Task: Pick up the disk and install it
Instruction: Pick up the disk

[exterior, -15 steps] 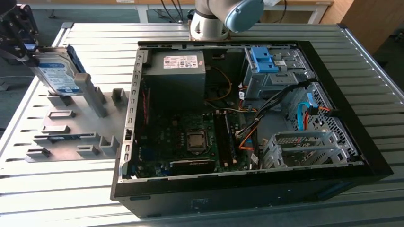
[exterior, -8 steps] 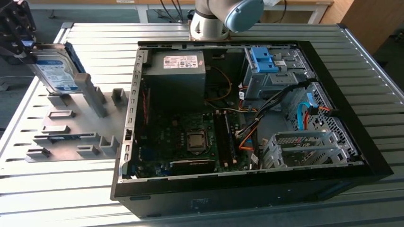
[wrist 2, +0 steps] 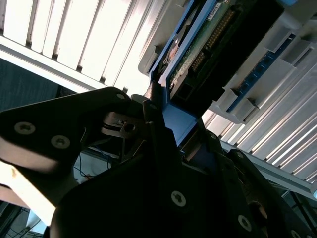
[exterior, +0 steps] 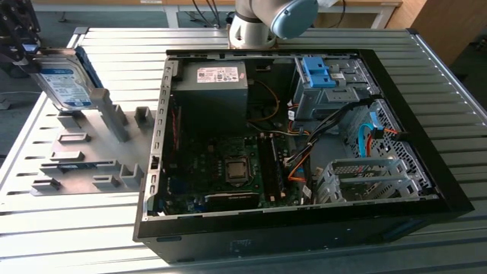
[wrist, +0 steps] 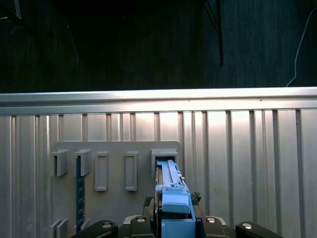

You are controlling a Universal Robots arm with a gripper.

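We see the gripper [exterior: 31,57] clamped on the disk [exterior: 65,80], its dark fingers [wrist 2: 153,116] pressed against the blue frame at one end of the drive. In the exterior view the disk stands on edge, slightly tilted, over the far corner of a grey fixture plate [exterior: 84,148], with its white-and-blue label facing the camera. The plate lies on the slatted metal worktop [exterior: 122,51], along the edge at the exterior view's left. In the first wrist view the disk [wrist: 169,178] runs away from the gripper [wrist: 172,208], and its far end meets one of the small grey holders [wrist: 165,154] on the plate. We cannot tell whether it rests in that holder or has come clear of it. In the second wrist view the disk [wrist 2: 208,44] shows its circuit-board side and connector, with the gripper [wrist 2: 181,129] closed around the blue frame below it. An open computer case [exterior: 426,171] takes up the middle of the worktop, well apart from the disk. Inside it we see a dark grey box with a white sticker [exterior: 209,91] at the far side. A blue plastic bracket [exterior: 316,71] sits near the far corner at the exterior view's right, and a silver perforated cage [exterior: 365,177] near the front. The arm's base [exterior: 263,20] rises beyond the case at the worktop's far edge.
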